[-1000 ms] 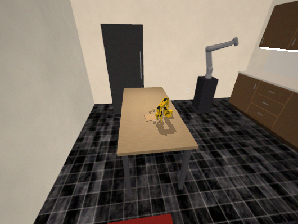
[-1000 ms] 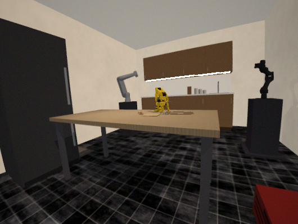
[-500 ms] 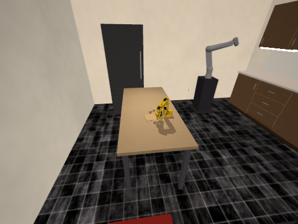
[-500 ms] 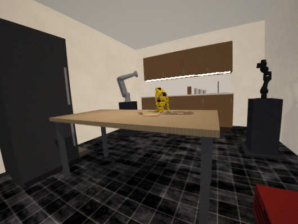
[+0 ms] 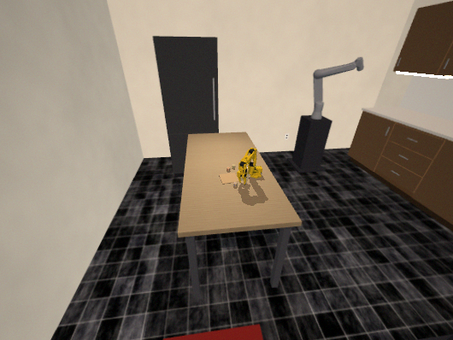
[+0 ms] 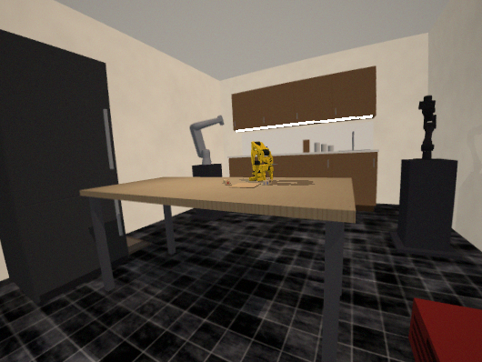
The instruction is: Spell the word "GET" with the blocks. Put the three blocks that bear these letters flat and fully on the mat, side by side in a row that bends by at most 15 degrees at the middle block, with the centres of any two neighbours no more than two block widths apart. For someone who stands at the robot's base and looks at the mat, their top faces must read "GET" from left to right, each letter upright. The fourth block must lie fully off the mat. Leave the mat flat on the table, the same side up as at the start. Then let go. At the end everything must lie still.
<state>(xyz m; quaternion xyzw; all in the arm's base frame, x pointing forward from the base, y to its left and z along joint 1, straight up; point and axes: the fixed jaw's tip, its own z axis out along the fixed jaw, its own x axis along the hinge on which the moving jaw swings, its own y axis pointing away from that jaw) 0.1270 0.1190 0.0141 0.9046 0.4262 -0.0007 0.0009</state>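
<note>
The small yellow arm (image 5: 249, 164) stands on the wooden table (image 5: 232, 184) and bends down, with its gripper (image 5: 242, 182) low at the near right edge of the thin tan mat (image 5: 228, 177). A small block (image 5: 236, 184) lies right beside the gripper tip. It is too small to tell whether the fingers touch it or which letter it bears. Two more small blocks (image 5: 227, 169) (image 5: 233, 167) lie just beyond the far edge of the mat. In the exterior view the arm (image 6: 261, 165) stands behind the mat (image 6: 246, 185), with a reddish block (image 6: 225, 182) to the mat's left.
A grey robot arm on a black pedestal (image 5: 314, 141) stands right of the table's far end. A black fridge (image 5: 188, 98) stands behind the table. Brown cabinets (image 5: 402, 158) line the right wall. A black arm on a pedestal (image 6: 427, 200) stands to the side.
</note>
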